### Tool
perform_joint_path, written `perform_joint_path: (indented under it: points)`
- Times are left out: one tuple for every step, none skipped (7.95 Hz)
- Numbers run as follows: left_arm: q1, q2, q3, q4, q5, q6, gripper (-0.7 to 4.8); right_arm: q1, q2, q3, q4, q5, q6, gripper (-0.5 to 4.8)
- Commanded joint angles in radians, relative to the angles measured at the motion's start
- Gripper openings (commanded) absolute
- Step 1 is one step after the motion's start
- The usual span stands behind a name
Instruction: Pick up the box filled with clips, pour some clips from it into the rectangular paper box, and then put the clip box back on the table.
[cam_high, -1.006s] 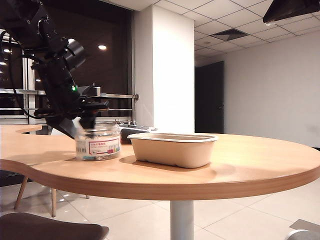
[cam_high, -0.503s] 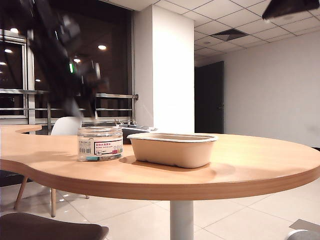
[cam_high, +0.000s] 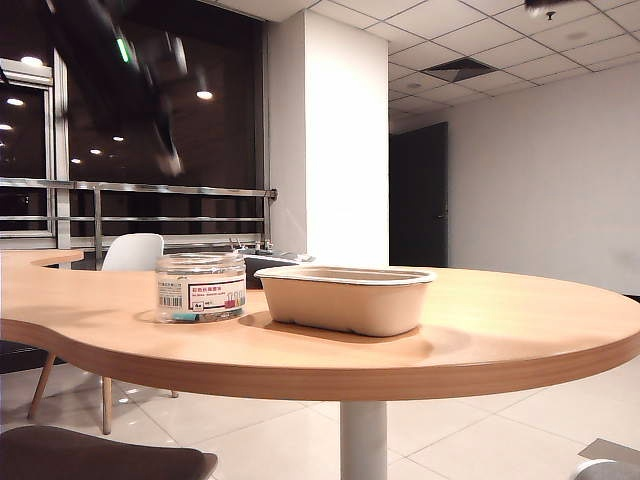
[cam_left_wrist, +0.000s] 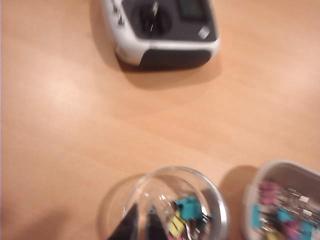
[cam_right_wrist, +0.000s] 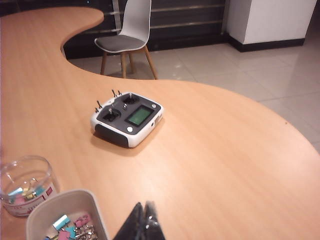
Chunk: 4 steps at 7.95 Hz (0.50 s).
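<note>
The left gripper (cam_left_wrist: 142, 222) hangs high over the jar of clips (cam_left_wrist: 172, 205) with its two dark fingertips drawn together and nothing between them. In the exterior view it is only a dark blur up against the window (cam_high: 165, 150), well above the table (cam_high: 480, 330).

The jar stands upright and open on the table, touched by neither gripper. A few clips (cam_left_wrist: 187, 210) lie on its floor, blue, yellow and pink among them. Just beside it sits the paper box (cam_high: 345, 298), a beige oblong tray, with a loose heap of pink and blue clips (cam_left_wrist: 282, 217) in it. Seen from the side, the jar (cam_high: 200, 287) is the one nearer the table's curved left edge, and the two stand close without clearly touching.

The right gripper (cam_right_wrist: 142, 222) is also closed and empty, its tips meeting in a point above bare wood, near the paper box (cam_right_wrist: 67, 212) and jar (cam_right_wrist: 25, 185) but apart from both.

Further out on the table, beyond the jar and well apart from it, lies a white and black remote controller (cam_right_wrist: 127, 119) with two sticks and a small screen. Past the table's inward-curving edge stands a white chair (cam_right_wrist: 127, 32) on the tiled floor.
</note>
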Motion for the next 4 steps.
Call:
perform_joint_path:
  points:
    - [-0.031,-0.439,-0.362,0.194,-0.021,0.001,-0.06,0.000,-0.304,-0.274,0.105,0.213,0.012,-0.01]
    - [-0.031,-0.603,-0.548,0.320,0.005,0.007,-0.06,-0.002,-0.389,-0.380,0.124,0.216,0.013,-0.01]
    - [-0.031,-0.806,-0.774,0.414,0.046,0.069,-0.06,-0.001,-0.465,-0.535,0.154,0.224,0.015,-0.01]
    - [-0.031,-1.141,-1.106,0.478,0.063,0.067,-0.06,0.000,-0.495,-0.709,0.098,0.253,0.020,0.00]
